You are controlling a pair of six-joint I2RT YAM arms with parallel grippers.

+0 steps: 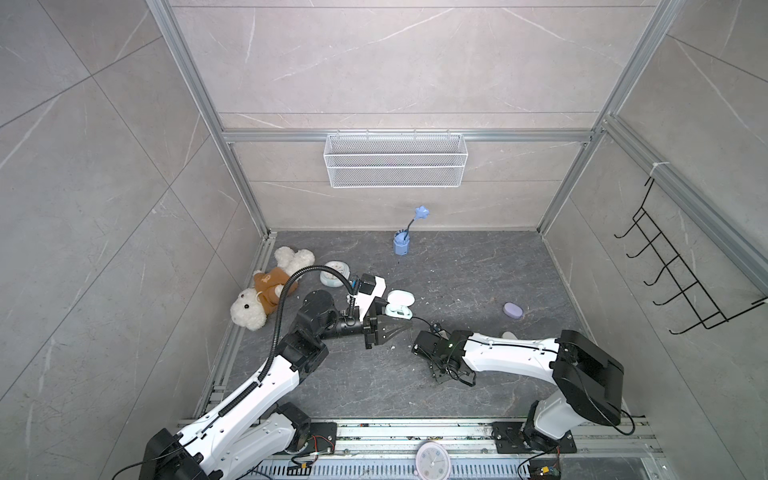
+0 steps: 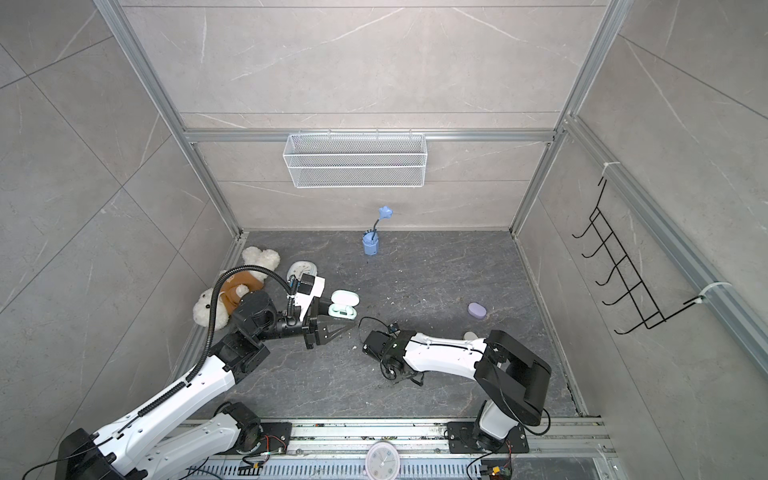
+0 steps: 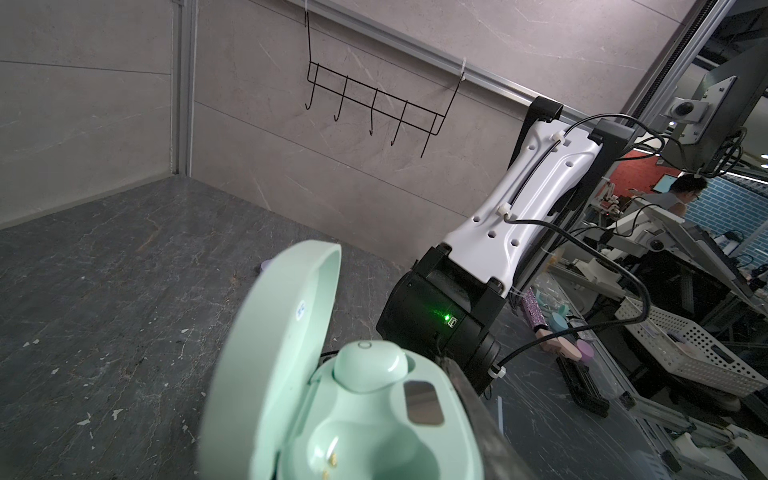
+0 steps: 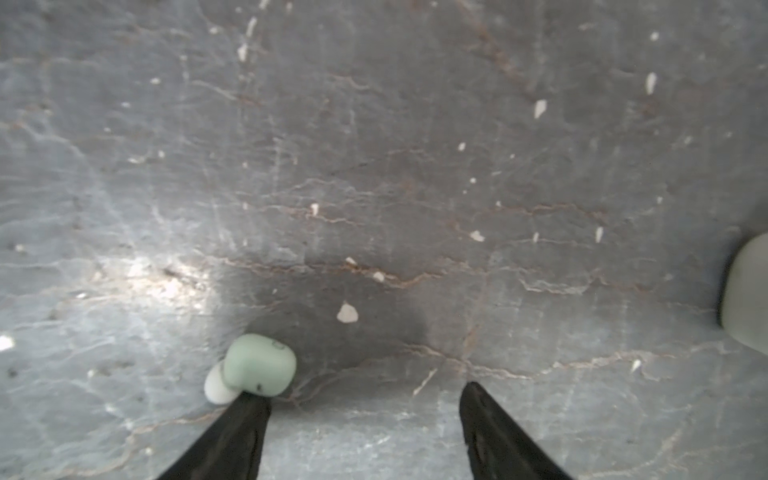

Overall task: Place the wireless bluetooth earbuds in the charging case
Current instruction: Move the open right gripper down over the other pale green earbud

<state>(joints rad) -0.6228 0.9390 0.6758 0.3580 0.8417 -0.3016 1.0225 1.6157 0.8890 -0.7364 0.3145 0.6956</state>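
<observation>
Left gripper (image 1: 409, 328): the jaws are closed, it seems on the near side of the mint-green plastic charging case (image 1: 398, 309); the hold itself is hidden, but the wrist view sits right over the case.
Case: lid open, one mint-green glossy earbud (image 3: 368, 365) seated in its well, the neighbouring well (image 3: 374, 446) empty.
Step in hand: I'd judge it the pick-up of the second bud.
Right gripper (image 4: 363, 392): jaws open above the dark grey marbled worktop (image 4: 415, 166), holding nothing.
Loose bud: the other mint-green earbud with a white tip (image 4: 259, 365) lies on the worktop, touching one finger's tip, outside the gap.
Next move: shift the jaws sideways to straddle the bud, close gently, carry it left to the empty well.
Room: open worktop ahead, only white crumbs (image 4: 347, 312).
Edges: a pale rounded thing (image 4: 748, 295) sits at the view's edge, well apart.
</observation>
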